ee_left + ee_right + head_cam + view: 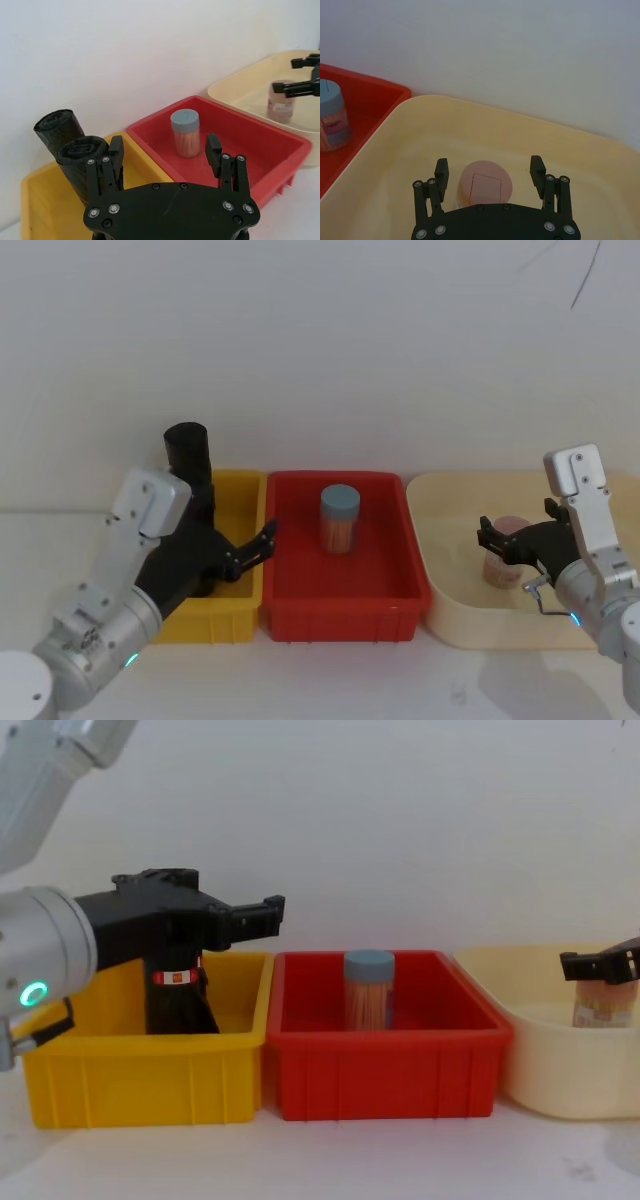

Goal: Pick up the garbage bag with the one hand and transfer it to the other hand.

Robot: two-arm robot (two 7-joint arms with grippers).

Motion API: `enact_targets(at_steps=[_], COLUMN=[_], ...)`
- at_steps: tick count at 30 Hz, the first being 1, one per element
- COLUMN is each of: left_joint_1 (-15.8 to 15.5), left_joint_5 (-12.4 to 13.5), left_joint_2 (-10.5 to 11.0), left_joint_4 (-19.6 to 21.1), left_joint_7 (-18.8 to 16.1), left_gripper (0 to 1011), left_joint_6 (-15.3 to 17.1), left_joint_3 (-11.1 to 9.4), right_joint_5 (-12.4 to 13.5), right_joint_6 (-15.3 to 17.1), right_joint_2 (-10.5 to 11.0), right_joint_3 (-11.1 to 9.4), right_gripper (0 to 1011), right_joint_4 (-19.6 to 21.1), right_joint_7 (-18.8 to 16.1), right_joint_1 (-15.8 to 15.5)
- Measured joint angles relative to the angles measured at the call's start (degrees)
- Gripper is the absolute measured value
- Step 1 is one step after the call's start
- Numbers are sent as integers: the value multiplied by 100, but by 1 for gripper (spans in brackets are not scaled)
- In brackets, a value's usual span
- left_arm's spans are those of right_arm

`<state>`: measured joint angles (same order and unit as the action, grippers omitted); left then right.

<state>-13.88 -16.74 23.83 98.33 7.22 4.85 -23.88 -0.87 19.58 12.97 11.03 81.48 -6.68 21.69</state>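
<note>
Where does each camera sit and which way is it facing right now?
Head view: high, looking down on yellow bin, red bin, cream tub; left arm, right arm show.
Chest view: low, facing the bins' sides and garbage bag; left arm large.
Left wrist view: behind open left tool, toward blue-lidded jar.
Right wrist view: behind open right tool, over pink-lidded jar.
Shared: head and left wrist views both catch the right tool at that jar.

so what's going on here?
The left gripper hangs open over the yellow bin, right beside the garbage bag standing in it, and grips nothing yet. The right gripper is open over the cream tub, fingers either side of a pink-lidded jar. A blue-lidded jar stands in the red bin.
</note>
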Motion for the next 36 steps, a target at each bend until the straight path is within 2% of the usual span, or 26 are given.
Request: enact_targets(at_steps=[6, 12, 22, 30, 36], left_joint_1=[293, 566, 1034, 1220, 1216], left_joint_5=[-191, -273, -222, -129, -127], left_joint_2=[147, 235, 283, 269, 225], left_joint_4=[442, 780, 1210, 1252, 1070], left_joint_7=[50, -25, -466, -777, -864], left_gripper=[1001, 1000, 1000, 1000, 1001], left_joint_6=[232, 400, 673, 810, 868], left_joint_3=[196, 372, 696, 938, 1077], right_joint_5=[-4, -4, -4, -4, -4], right_joint_6=[-1, -1, -1, -1, -1], right_joint_2=[0, 0, 0, 0, 0], right_joint_3=[0, 0, 0, 0, 0], right_gripper=[1000, 999, 1000, 1000, 1000], right_joint_4=[-4, -7, -7, -7, -7], right_joint_7=[0, 0, -1, -1, -1], right_joint_1=[0, 0, 0, 0, 0])
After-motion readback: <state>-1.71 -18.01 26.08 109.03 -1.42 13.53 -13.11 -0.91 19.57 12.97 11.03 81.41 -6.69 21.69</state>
